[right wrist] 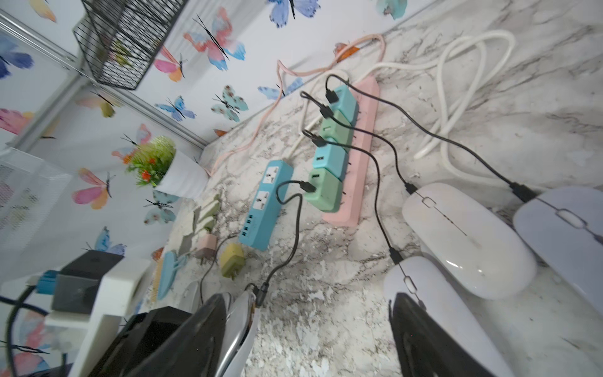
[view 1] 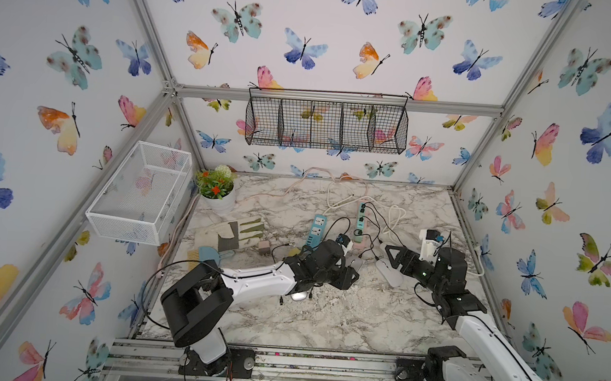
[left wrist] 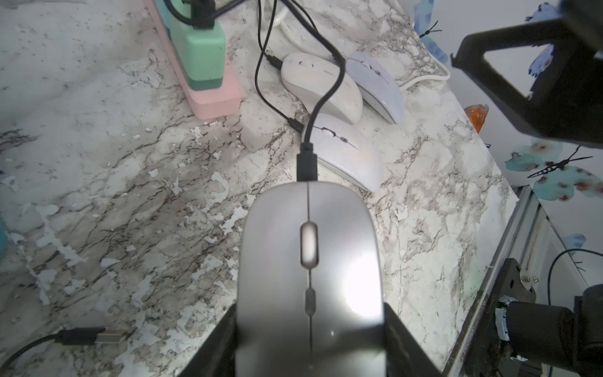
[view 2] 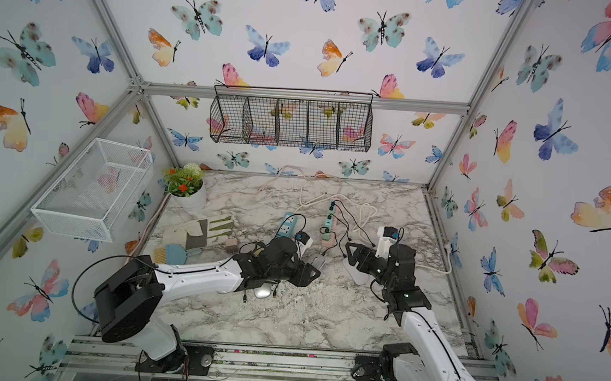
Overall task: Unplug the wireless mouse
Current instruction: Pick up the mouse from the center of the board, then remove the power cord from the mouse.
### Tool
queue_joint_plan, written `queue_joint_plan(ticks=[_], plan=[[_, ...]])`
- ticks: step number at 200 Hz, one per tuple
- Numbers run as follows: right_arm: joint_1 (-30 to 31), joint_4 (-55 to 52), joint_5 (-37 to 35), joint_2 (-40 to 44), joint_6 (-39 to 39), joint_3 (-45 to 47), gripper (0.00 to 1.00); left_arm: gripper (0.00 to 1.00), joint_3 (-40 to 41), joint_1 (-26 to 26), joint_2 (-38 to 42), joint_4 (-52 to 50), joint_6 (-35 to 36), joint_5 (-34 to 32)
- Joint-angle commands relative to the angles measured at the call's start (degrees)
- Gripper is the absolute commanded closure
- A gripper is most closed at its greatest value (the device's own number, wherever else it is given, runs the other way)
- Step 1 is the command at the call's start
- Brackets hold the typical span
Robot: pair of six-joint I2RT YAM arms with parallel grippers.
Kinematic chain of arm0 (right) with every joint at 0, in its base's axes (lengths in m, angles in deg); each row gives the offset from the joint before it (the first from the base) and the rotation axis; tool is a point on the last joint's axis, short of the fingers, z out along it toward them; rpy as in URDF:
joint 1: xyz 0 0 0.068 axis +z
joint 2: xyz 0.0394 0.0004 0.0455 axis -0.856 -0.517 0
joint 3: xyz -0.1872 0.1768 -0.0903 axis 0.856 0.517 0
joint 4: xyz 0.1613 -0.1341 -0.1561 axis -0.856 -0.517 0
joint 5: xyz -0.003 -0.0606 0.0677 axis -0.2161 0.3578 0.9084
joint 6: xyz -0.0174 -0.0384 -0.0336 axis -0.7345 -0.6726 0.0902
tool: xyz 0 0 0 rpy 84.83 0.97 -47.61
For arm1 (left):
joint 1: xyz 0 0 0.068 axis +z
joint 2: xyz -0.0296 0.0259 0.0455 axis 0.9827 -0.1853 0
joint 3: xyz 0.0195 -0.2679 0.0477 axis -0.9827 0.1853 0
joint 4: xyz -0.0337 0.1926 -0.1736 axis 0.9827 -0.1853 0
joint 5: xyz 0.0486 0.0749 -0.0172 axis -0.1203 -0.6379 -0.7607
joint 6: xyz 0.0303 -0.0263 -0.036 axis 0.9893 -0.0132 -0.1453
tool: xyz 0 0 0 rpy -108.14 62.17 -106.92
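**Now: silver mouse clamped on the left, cable in**

Here, on my left wrist feed, the silver mouse [left wrist: 310,261] sits between the two black fingers [left wrist: 401,339] of the left end effector [left wrist: 308,329], which pinches it by its sides near the back. A plug [left wrist: 306,163] is seated in the mouse's front edge. From it the black cable [left wrist: 326,94] curves away toward the pink power strip [left wrist: 212,94].

On the right wrist feed I can follow that cable to the green adapter [right wrist: 323,192] at the near end of the strip. In a top view the mouse is near the middle of the marble worktop [view 1: 324,317], just in front of that end of the strip. I cannot tell whether it is lifted or resting on the surface.

The right end effector [right wrist: 313,313] is spread wide, with bare worktop between its fingers [right wrist: 421,336] and nothing held. One finger is just beside the silver mouse's edge, and I cannot tell if they touch. The other finger overlaps one of the three white mice [right wrist: 466,238], which lie close together beside the strip, each with its own black lead.

A blue power strip [right wrist: 264,209] lies beside the pink one. A loose USB plug [left wrist: 94,336] rests on the worktop on the other side of the silver mouse from the white mice.
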Motion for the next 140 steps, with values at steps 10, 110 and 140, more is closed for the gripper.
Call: queue_joint_plan(ticks=[10,110,140], plan=[[-0.2,5.9,8.5,-5.3,3.2,-0.5,0.17,1.0,1.2,0.7,3.7,7.0,1.1,2.7],[3.8,34.4,17.0,-20.9,24.4,3.9,0.42,1.0,5.0,1.1,4.7,11.2,-0.4,5.4],[6.1,36.9,16.2,-26.4,25.8,1.3,0.46,1.0,5.9,1.1,5.3,11.6,-0.7,5.5]])
